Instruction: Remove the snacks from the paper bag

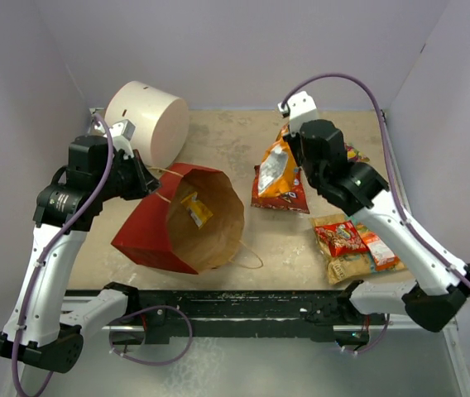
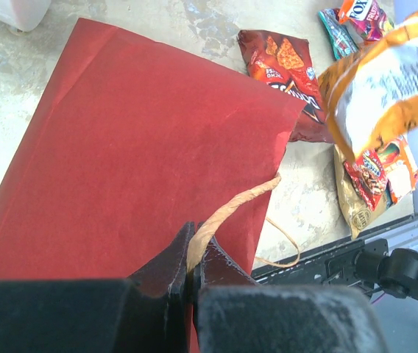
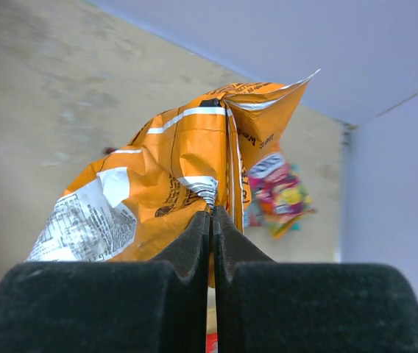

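Right gripper is clamped fully shut on the top seam of an orange packet. The bag of chips dangles from it over the middle of the tabletop, a bit toward the far edge. Looks like mid-carry to me, with the drop-off not done yet. Right below it lies a red chip packet, and honestly none of the views show whether the two touch.

Left gripper is pinched closed on the string handle of the paper bag. The bag lies on its side toward the left edge, with its closed bottom toward the near-left corner and its mouth facing right and tipped up. One yellow packet sits inside on the brown lining, so the job isn't finished.

The bit that matters: that yellow packet is left of the right gripper and closer to the near edge. The bag's long axis runs roughly left to right, with the opening toward the right arm. The left arm is nearer but busy holding the bag. So the guess is the right one lets go of its load first, then reaches in along that axis.

Further out, a pile of packets sits by the near-right corner, and a pink packet lies off toward the far-right corner. A white drum lies on its side in the far-left corner.
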`<state>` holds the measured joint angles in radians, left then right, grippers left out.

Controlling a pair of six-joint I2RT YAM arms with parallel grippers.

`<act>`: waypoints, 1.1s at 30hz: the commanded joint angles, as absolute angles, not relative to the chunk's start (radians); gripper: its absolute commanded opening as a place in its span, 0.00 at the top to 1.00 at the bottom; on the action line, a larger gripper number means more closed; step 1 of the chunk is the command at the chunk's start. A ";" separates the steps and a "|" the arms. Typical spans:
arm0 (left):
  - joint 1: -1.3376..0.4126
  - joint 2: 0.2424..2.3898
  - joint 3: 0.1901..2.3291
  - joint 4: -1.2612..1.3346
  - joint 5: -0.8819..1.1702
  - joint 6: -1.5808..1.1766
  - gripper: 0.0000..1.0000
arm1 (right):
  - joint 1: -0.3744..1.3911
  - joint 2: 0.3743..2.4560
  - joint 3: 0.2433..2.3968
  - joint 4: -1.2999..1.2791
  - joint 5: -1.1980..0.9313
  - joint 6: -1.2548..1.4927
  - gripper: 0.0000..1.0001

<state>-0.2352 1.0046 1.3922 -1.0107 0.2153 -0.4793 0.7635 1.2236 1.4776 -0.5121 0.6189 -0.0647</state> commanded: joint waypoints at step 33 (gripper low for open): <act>-0.226 1.023 1.462 -1.034 0.222 -0.416 1.00 | 0.188 1.491 1.136 -0.006 -0.718 -1.435 1.00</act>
